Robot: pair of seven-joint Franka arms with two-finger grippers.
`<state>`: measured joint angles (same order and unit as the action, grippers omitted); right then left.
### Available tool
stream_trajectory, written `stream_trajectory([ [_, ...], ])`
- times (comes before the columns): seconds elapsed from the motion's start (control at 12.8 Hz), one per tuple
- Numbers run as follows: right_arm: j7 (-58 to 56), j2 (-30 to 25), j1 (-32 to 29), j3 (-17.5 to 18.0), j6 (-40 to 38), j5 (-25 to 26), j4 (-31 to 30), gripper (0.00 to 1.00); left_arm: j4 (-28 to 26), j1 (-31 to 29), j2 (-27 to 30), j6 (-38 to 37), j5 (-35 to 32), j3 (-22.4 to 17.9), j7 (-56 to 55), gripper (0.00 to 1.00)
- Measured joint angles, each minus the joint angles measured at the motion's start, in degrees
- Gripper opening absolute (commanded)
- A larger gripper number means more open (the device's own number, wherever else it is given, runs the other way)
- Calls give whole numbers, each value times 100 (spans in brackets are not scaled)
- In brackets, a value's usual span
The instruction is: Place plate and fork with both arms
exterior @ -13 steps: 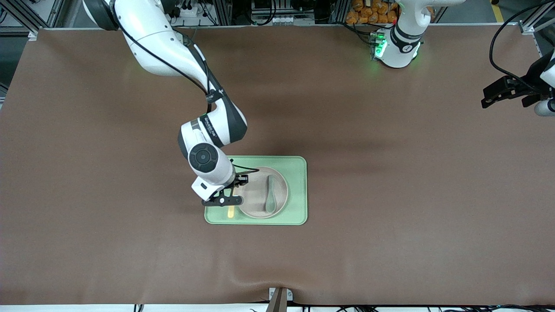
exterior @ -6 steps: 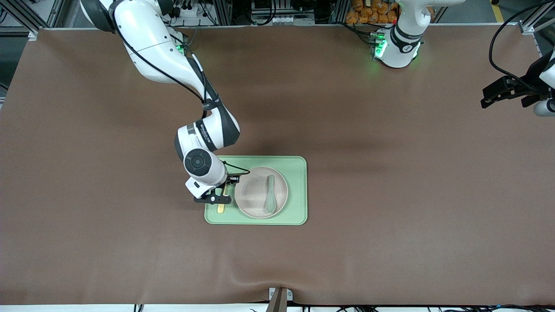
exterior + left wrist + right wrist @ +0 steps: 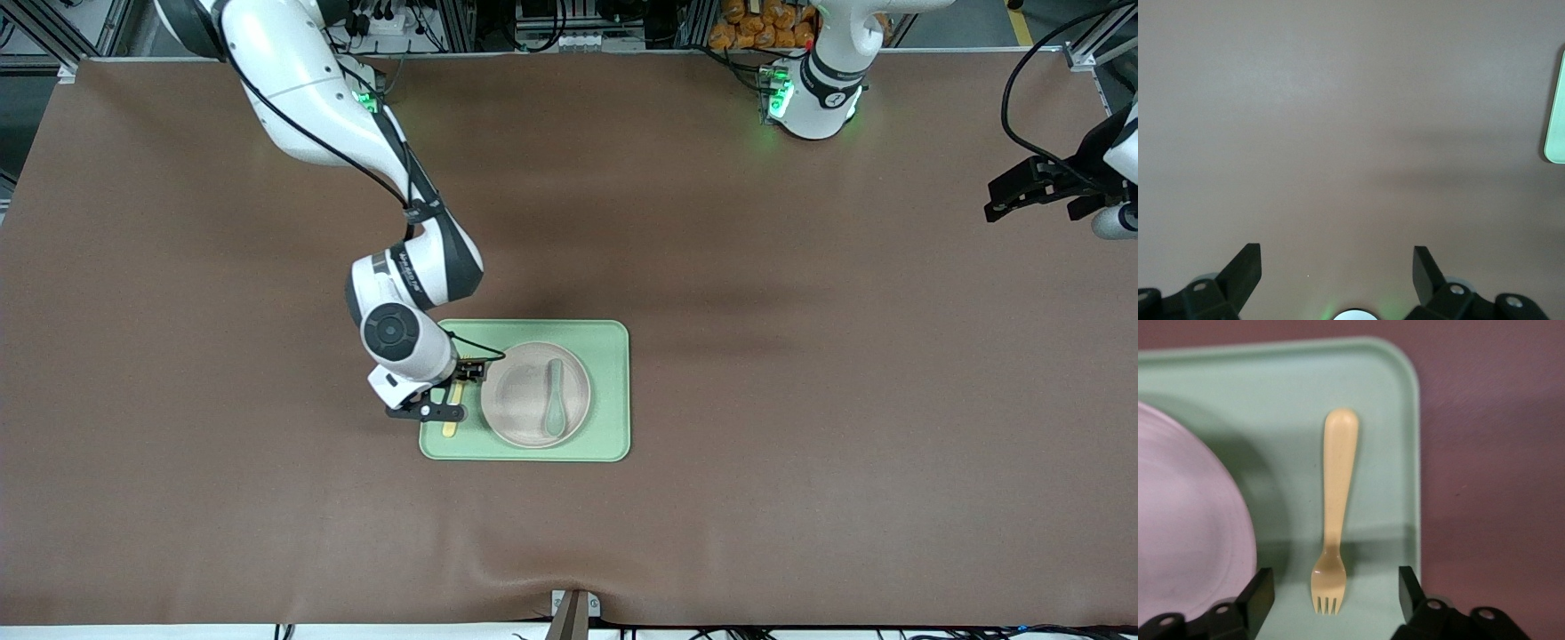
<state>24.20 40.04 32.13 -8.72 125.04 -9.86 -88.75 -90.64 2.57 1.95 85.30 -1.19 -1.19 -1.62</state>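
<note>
The fork (image 3: 1335, 513) lies flat on the green tray (image 3: 612, 391), beside the plate (image 3: 524, 400) toward the right arm's end of the bench (image 3: 800, 356), not touching it. The plate sits on the tray with a grey-green spoon (image 3: 555, 398) in it.

You can expect the fork to be light, stiff and rather slick plastic (likely to skate if nudged); its slim handle near the middle looks the surest place to take hold.

The right claw (image 3: 1331, 593) hangs just over the tines, released and holding nothing. The left claw (image 3: 1335, 267) waits over bare bench at the left arm's end, also spread and empty.

The brown covering looks smooth and matte, with ample room around the tray.
</note>
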Motion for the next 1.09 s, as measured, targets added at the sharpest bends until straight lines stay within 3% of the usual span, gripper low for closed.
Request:
stream_trajectory([
  [0.23,-379,-769,-600,-34,-497,11,36,100,-5,5,-6,4,0,3,0,100],
  [0.7,-2683,-2312,-2588,-63,-2274,39,60,100,-9,13,-31,9,0,7,0,100],
  [1.09,-3071,-3578,-2942,18,-3469,669,64,100,-2,16,-33,18,61,11,0,100],
])
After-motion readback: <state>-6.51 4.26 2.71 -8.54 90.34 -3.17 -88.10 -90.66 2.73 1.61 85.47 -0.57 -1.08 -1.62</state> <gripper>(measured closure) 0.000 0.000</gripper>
